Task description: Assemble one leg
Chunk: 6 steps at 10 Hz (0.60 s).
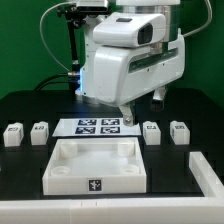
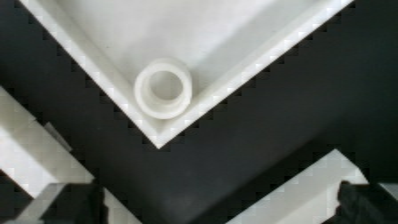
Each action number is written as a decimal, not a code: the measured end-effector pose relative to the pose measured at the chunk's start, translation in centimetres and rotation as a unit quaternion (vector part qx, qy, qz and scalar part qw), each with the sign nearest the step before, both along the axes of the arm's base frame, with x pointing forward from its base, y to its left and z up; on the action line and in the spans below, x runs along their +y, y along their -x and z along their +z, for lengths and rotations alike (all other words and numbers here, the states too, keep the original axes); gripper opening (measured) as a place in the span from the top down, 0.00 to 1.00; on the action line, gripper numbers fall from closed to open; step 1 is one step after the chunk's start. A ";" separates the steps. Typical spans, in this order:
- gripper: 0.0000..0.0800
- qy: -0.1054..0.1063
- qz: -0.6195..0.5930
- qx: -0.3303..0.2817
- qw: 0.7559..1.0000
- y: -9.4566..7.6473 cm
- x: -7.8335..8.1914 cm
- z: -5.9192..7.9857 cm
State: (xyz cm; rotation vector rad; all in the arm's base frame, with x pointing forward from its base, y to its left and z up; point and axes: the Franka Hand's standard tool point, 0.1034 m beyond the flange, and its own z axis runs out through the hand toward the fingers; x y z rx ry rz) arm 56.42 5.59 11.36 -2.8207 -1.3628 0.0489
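Hand (image 2: 205, 196) spread wide and empty above the gap beside the corner of the tray (image 1: 70, 180).
Risk: descending here, it could strike the tray rim, since no leg (image 1: 152, 131) is held.

The exterior view stands in front of the surface (image 1: 25, 195), raised a little and tilted down. It faces the arm (image 1: 130, 60) head-on at middle range. The white frame lies nearest its lens, with the tray and the marker board (image 1: 100, 126) behind.

The wrist view looks straight down from the arm's end, very near. It sees past the pincer (image 2: 214, 205), whose dark fingers (image 2: 71, 205) blur at the frame's edge. One tray corner (image 2: 160, 138) and its socket (image 2: 166, 88) fill the view.

Both views share the tray and the black surface; which corner the wrist view shows cannot be told.
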 end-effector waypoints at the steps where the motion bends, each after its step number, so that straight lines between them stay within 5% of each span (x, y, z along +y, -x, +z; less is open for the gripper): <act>1: 0.19 0.000 0.000 0.000 1.000 0.0 0.0 -0.1; 6: 0.19 0.000 0.000 0.001 1.000 0.0 0.0 -0.1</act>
